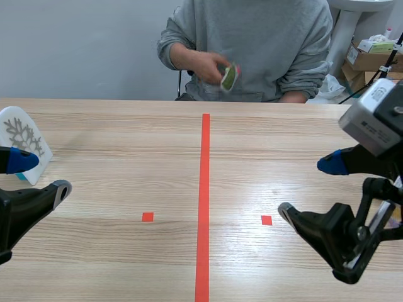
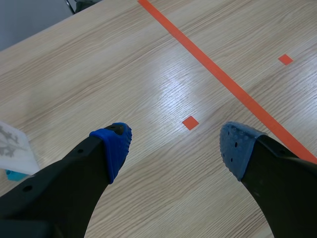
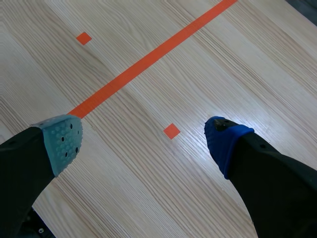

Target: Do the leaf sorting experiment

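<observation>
A person sits across the table, and one hand holds up a small green leaf card [image 1: 228, 76] above the far edge. A white sign with a grey branching tree stands at the table's left side, just behind my left gripper [image 1: 43, 174]; in the left wrist view the tree sign [image 2: 11, 147] is beside the left finger. My left gripper [image 2: 176, 144] is open above bare wood with nothing between its fingers. At the right, my right gripper [image 1: 308, 187] is also open and holds nothing; in its own view the right gripper [image 3: 143, 141] hovers over a small tape square.
Cardboard boxes [image 1: 371, 58] are stacked beyond the table at the back right. The wooden table [image 1: 126, 151] carries only tape marks across its middle. The person's other arm is low at the far edge.
</observation>
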Controlling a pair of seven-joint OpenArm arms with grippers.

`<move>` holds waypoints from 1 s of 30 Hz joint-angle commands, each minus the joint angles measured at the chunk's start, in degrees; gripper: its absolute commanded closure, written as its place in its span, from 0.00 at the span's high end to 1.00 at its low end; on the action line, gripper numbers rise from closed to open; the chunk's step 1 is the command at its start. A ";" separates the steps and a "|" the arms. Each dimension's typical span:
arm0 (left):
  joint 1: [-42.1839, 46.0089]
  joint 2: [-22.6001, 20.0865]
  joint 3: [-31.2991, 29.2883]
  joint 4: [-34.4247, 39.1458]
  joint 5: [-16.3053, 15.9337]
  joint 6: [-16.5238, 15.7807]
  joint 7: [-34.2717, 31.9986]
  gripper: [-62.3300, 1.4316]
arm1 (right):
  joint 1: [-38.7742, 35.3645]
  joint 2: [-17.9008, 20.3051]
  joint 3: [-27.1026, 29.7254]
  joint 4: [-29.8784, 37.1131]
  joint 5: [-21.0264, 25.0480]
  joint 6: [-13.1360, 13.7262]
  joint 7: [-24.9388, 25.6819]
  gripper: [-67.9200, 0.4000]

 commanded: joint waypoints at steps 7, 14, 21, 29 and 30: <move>-0.02 0.39 0.15 0.59 -0.55 0.07 -0.48 0.65 | 0.35 0.28 0.44 0.70 1.05 0.00 0.24 0.74; -0.02 0.42 0.15 0.59 -0.55 0.07 -0.15 0.65 | 0.35 0.28 0.44 0.70 1.05 0.00 0.24 0.74; -0.02 0.39 0.15 0.59 -0.52 0.07 2.67 0.65 | 0.35 0.28 0.44 0.70 1.05 0.00 0.24 0.74; -0.02 0.39 0.15 0.59 -0.28 0.07 2.67 0.65 | 0.35 0.31 0.44 0.70 1.03 0.00 0.24 0.74; -0.02 0.39 0.15 0.59 -0.28 0.07 2.67 0.65 | 0.35 0.31 0.44 0.70 1.03 0.02 0.24 0.74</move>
